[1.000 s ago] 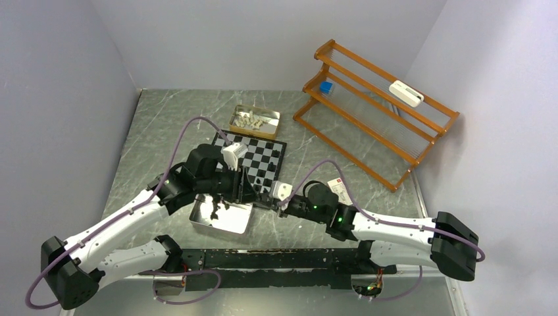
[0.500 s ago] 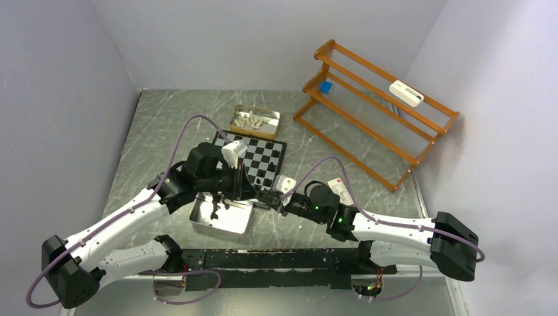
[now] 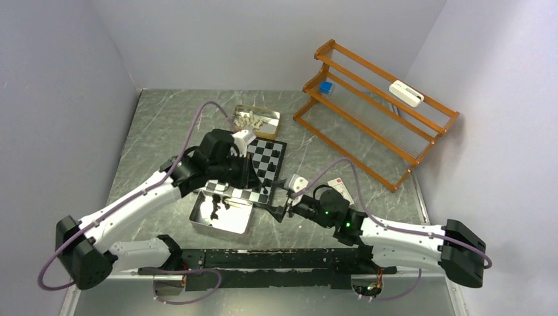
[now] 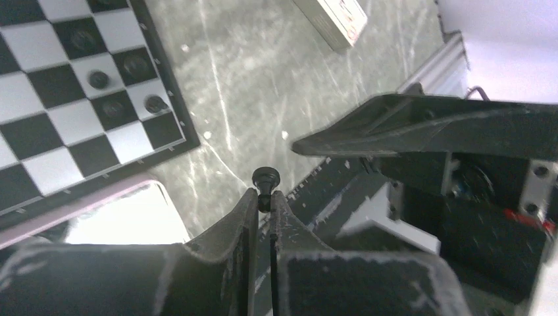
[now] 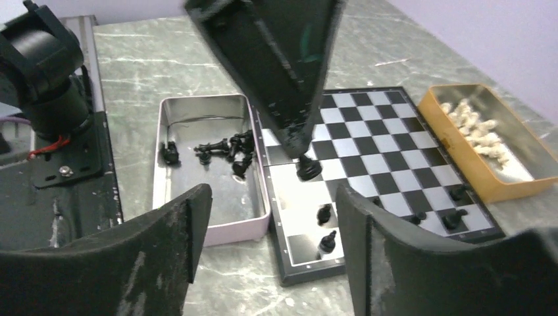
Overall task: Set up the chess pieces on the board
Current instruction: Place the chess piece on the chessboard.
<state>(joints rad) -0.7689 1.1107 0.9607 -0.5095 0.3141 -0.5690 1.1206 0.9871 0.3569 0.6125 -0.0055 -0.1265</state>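
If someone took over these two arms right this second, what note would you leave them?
Left gripper: jaws shut on a black piece, high over the board beside the silver tray.
Right gripper: jaws open, empty, near the board's edge.
Done: a few placed pieces stand on the board.
Left: spare black pieces lie in the tray; cream pieces sit in the gold tin, none on the board.

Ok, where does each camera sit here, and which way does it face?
Top: above and behind the bases, looking down at the table; both arms show.
Left wrist: looks down past the shut left gripper, pinching a black piece, at the chessboard corner.
Right wrist: looks across the chessboard between the fingers of the open right gripper.
Shared: both wrist views show that black piece.
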